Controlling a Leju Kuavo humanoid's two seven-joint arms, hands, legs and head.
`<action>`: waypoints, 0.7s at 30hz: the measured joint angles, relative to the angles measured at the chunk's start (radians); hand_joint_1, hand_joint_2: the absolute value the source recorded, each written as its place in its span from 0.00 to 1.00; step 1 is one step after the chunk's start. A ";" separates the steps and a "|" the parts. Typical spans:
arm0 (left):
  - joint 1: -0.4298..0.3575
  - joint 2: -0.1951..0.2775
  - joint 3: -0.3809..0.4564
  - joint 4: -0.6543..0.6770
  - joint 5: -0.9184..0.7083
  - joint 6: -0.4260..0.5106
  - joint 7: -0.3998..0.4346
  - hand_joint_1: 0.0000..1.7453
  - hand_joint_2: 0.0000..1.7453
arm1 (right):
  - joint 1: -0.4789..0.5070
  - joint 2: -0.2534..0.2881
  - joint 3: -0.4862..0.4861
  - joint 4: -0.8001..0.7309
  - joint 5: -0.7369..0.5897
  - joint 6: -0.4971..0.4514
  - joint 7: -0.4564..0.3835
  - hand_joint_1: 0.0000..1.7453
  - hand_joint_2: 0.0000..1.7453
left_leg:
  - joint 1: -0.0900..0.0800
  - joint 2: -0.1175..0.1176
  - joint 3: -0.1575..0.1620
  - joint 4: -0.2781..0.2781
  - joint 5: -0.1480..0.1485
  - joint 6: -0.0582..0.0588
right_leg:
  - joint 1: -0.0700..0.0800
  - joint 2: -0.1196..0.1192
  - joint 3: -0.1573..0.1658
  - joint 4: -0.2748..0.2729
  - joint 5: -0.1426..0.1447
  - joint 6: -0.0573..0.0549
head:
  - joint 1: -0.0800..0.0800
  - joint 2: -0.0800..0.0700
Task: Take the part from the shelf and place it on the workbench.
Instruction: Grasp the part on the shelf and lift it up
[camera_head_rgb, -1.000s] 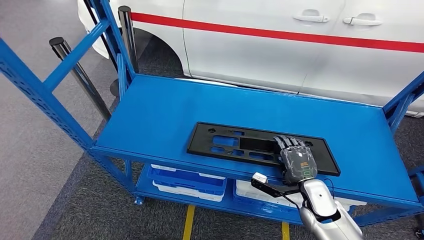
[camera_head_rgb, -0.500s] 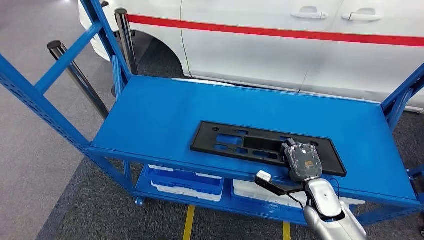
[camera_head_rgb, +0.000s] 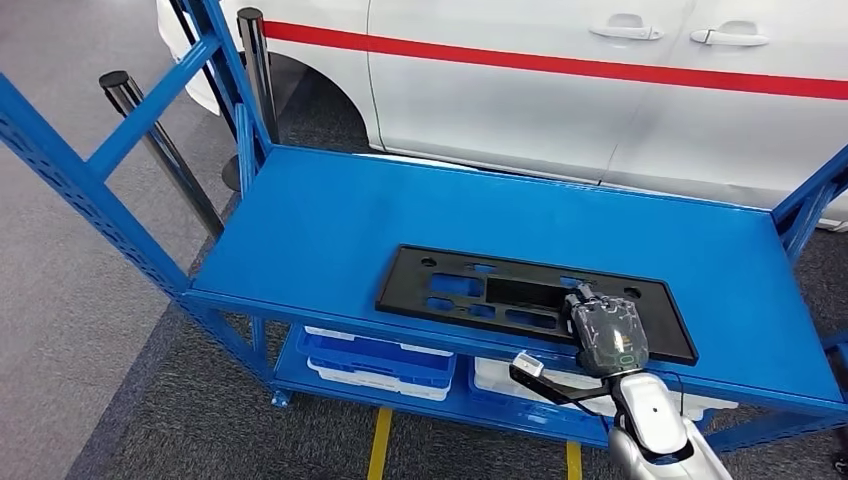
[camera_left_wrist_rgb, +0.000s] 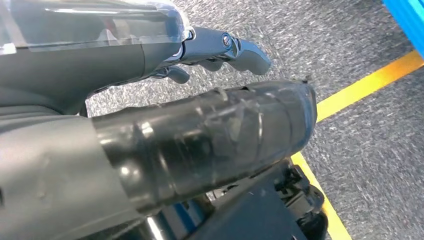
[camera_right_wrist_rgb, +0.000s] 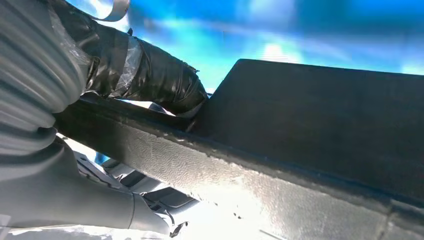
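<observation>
The right hand (camera_head_rgb: 607, 334) is closed on the near edge of the flat black plastic cut-out panel (camera_head_rgb: 500, 294) lying on the blue metal shelf (camera_head_rgb: 330, 220). Gripped far off-centre, the long part could tilt, snag or slip when lifted.

**A car workshop or assembly floor**

A blue steel shelf rack (camera_head_rgb: 300, 240) stands on grey carpet-like flooring (camera_head_rgb: 60, 300) marked with yellow lines (camera_head_rgb: 377, 445). Just behind the rack is a white car (camera_head_rgb: 600, 90) with a red stripe. Under the rack's top deck sit blue and white bins (camera_head_rgb: 375, 362). Left of it stand dark posts (camera_head_rgb: 160, 150), perhaps barrier stanchions.
</observation>
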 joint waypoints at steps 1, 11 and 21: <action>0.000 0.000 0.000 0.000 0.003 -0.001 -0.005 0.00 0.00 | 0.015 0.000 0.001 -0.036 0.022 -0.018 0.003 1.00 1.00 | 0.002 0.000 0.002 -0.006 0.004 0.006 | -0.001 0.000 -0.015 0.034 -0.023 0.003 | 0.000 0.000; 0.010 -0.001 0.000 0.000 0.017 -0.002 -0.015 0.00 0.00 | 0.115 0.026 0.030 -0.278 0.148 -0.113 0.032 1.00 1.00 | 0.000 -0.001 0.007 0.006 -0.010 0.007 | -0.005 0.000 -0.031 0.063 0.014 0.006 | 0.000 0.000; 0.012 -0.001 0.002 0.000 0.029 -0.004 -0.025 0.00 1.00 | 0.163 0.067 0.060 -0.377 0.227 -0.192 0.056 1.00 1.00 | -0.001 0.000 -0.052 0.132 -0.076 -0.032 | 0.002 0.001 0.001 -0.009 0.010 -0.036 | 0.000 0.000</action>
